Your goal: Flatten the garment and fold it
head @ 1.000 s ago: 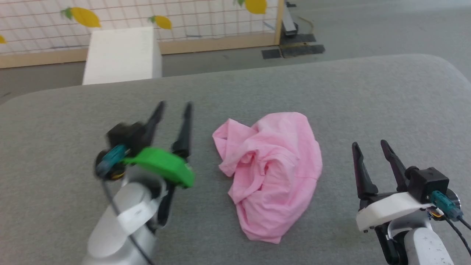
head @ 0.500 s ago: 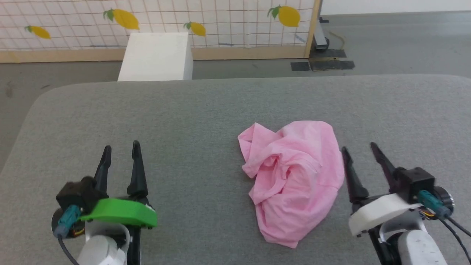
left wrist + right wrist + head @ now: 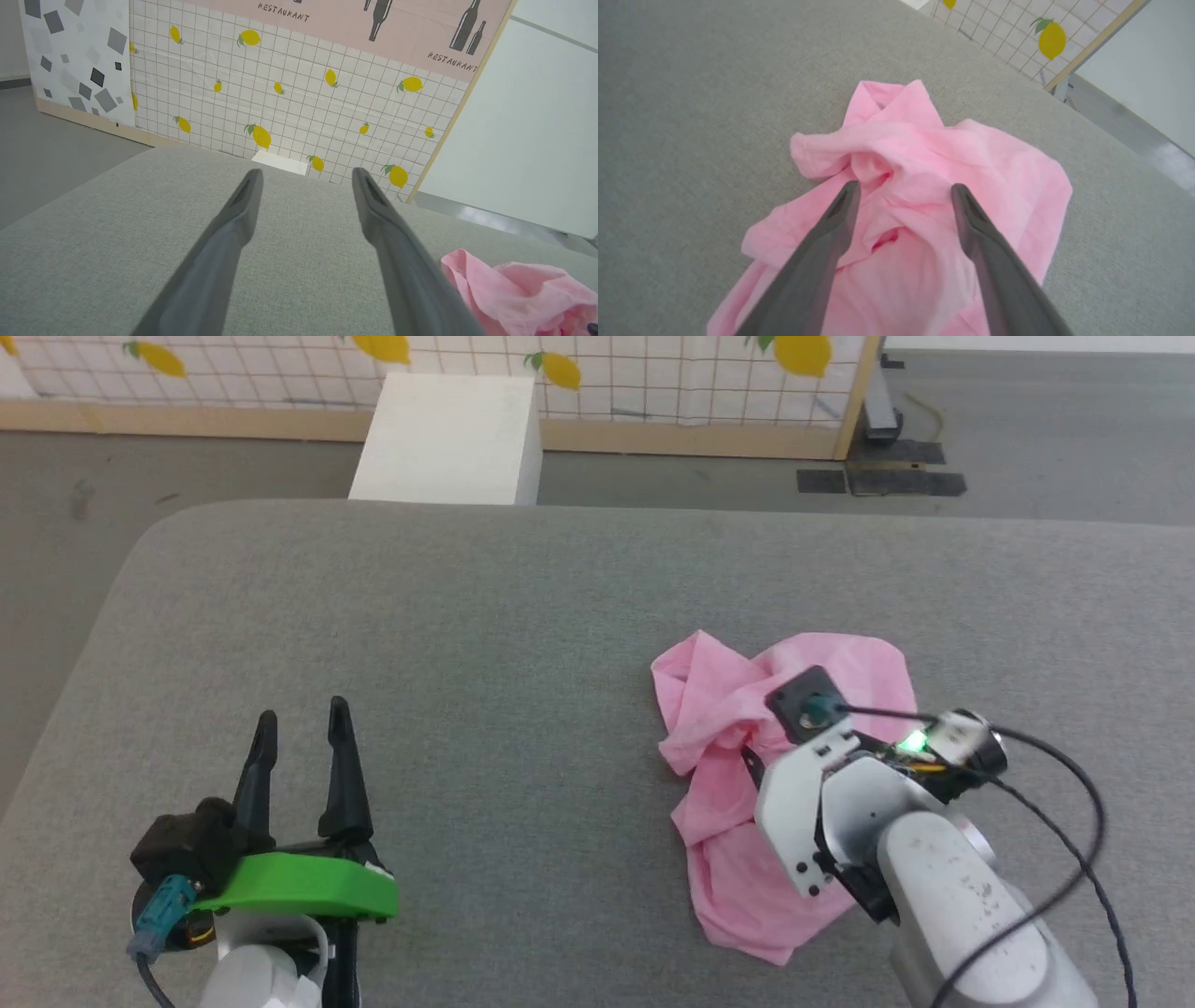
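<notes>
Swings the right tool [image 3: 906,187] over the crumpled garment [image 3: 709,709], wide open, holding nothing. Leaves the left tool [image 3: 303,711] open and empty. Looks ready to grab

Both arms were seen with the jaws parted wide.
The left gripper [image 3: 302,713], made of two long dark fingers under a green plastic cover [image 3: 299,887], was held low at the left, its fingers pointed forward and spread apart. The right gripper [image 3: 904,185], dark-fingered on a white plastic mount [image 3: 789,803], was tipped steeply downward from its pale grey forearm [image 3: 948,905], and its fingers were likewise spread.
</notes>
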Motion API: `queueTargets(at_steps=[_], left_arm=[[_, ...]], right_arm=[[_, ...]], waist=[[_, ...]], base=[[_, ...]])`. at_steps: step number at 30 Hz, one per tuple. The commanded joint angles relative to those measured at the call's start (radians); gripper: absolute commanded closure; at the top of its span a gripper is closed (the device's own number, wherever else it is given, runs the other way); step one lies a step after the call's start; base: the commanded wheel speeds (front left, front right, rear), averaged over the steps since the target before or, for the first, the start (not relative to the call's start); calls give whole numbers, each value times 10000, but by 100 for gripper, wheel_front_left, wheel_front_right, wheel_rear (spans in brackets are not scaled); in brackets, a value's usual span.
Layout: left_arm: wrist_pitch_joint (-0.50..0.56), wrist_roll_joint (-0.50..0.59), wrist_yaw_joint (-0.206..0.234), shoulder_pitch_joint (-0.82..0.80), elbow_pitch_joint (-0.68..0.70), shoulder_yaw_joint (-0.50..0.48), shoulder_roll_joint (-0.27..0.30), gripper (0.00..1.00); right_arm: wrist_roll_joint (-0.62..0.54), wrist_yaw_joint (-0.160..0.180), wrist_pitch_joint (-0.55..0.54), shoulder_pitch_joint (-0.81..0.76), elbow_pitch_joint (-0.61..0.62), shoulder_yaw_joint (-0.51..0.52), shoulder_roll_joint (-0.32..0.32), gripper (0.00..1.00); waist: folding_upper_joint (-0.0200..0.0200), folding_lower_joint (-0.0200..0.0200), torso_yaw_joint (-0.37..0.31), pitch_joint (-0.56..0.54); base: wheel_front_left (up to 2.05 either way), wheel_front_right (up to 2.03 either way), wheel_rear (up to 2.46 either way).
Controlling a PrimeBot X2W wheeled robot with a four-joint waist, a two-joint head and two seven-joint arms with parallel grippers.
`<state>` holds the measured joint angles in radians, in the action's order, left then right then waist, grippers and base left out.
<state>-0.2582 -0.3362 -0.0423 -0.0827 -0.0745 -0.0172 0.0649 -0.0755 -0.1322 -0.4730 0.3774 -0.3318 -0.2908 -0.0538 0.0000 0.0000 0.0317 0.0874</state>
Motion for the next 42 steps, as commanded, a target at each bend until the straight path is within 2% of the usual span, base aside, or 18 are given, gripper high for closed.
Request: queueTargets(at_steps=[1,3,5,8,12,16,19,23,25,30,39,40,41,42], left_arm=[[-35,100,-82,-32,-38,-11,-49,0],[-35,160,-151,-104,-97,-1,-87,0],[-35,198,-171,-129,-106,31,-111,0],[-35,204,-162,-121,-118,68,-131,0],[-35,136,-145,-55,-133,52,-141,0],[-35,61,-96,-30,-141,91,-144,0],[-35,56,-58,-50,-120,113,-145,0],[-35,62,-62,-30,-114,116,-145,0],[-35,68,-64,1,-111,122,-145,0],[-36,71,-66,75,-91,108,-146,0],[-36,178,-160,-52,-167,166,-146,0],[-36,194,-170,-60,-178,188,-146,0],[-36,206,-178,-72,-190,210,-146,0],[-36,210,-180,-81,-199,229,-146,0]], right_arm=[[-266,15,-362,316,-217,-122,-71,0],[-604,15,-892,739,-593,-307,-136,0],[-727,15,-1196,1034,-923,-520,-183,100],[-601,15,-1298,1387,-1193,-795,-185,100],[152,15,-873,1750,-1046,-1134,-64,100],[1341,15,-85,2219,-354,-1536,19,100],[2806,15,677,2569,640,-1766,29,100],[4362,15,1549,2827,1761,-1326,32,100],[4608,15,1874,2792,2061,-804,33,100],[3898,15,1944,2105,1682,890,34,100],[2028,15,2052,400,-560,3896,35,100],[1783,15,2132,287,-741,4170,35,60],[1544,15,2218,159,-924,4459,35,0],[1391,15,2285,62,-1036,4689,35,0]], waist=[[0,0,192,127],[0,0,331,162],[0,0,437,173],[0,0,534,159],[0,0,556,114],[0,0,514,89],[0,0,488,48],[0,0,447,-30],[0,0,435,-67],[0,0,378,-65],[0,0,244,170],[0,0,233,176],[0,0,224,180],[0,0,218,178]], base=[[0,0,0],[0,0,0],[0,0,0],[0,0,0],[0,0,0],[0,0,0],[0,0,0],[0,0,0],[0,0,0],[0,0,0],[0,0,0],[0,0,0],[0,0,0],[0,0,0]])
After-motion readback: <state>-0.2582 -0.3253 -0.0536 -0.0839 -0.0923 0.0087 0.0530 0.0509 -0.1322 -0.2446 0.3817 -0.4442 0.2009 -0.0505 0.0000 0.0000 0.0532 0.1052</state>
